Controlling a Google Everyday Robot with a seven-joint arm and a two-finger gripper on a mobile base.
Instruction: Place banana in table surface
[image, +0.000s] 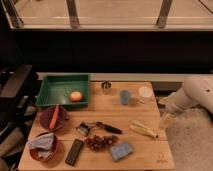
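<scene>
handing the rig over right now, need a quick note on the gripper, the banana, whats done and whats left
Gripper: well above the table's right edge, just right of the banana; it is not touching the fruit.
Pale yellow curved banana: lying flat on the light tan wooden plank tabletop, right front area.
Done: the banana appears placed on the table surface.
Left: probably nothing, the gripper is already open and clear of the banana.
</scene>
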